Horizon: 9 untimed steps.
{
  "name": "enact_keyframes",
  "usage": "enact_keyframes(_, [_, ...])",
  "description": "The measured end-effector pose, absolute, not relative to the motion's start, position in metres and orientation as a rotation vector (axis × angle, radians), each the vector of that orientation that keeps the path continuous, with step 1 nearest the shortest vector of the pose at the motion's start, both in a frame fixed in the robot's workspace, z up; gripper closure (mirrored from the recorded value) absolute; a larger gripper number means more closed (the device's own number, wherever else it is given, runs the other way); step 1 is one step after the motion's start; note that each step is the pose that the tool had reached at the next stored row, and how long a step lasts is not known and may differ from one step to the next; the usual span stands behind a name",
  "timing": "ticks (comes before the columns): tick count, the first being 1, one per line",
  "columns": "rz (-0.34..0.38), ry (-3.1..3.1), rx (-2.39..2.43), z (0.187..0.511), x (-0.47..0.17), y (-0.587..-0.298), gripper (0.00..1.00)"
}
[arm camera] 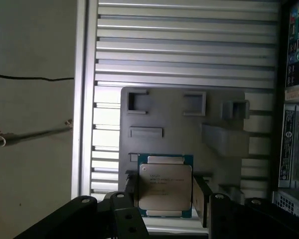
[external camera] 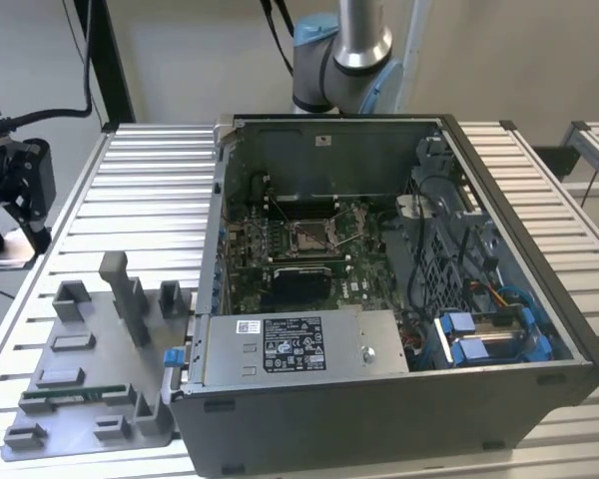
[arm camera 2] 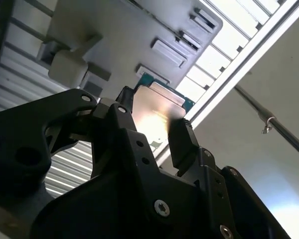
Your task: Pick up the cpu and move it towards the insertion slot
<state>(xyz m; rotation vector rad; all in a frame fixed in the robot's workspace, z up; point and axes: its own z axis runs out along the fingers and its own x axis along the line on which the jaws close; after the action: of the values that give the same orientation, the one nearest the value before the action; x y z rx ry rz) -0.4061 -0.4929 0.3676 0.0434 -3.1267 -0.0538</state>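
The cpu (arm camera: 164,186), a flat square chip with a silvery top and green rim, sits between my gripper's (arm camera: 165,195) black fingers (arm camera: 202,196), which are shut on its two opposite edges. The second wrist view shows the same grip on the cpu (arm camera 2: 157,112) from the gripper's other side. In the exterior view my gripper (external camera: 22,235) hangs over the table's edge at that view's far left, with the cpu (external camera: 10,264) seen as a thin green edge below it. The insertion slot (external camera: 309,237), a silver-framed socket, lies on the motherboard inside the open computer case (external camera: 399,344), well off to the exterior view's right.
A grey fixture tray (external camera: 90,369) with upright posts lies on the ribbed table (external camera: 150,190) between my gripper and the case; a green memory stick (external camera: 70,392) rests on it. The case walls, cables (external camera: 449,239) and blue drive bays (external camera: 489,334) ring the motherboard. The arm's base (external camera: 339,50) stands behind the case.
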Motion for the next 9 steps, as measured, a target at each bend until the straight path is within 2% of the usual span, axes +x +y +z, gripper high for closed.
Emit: enact_keyframes(9, [-0.054,-3.127,0.044,0.368,-0.365,-0.493,1.0])
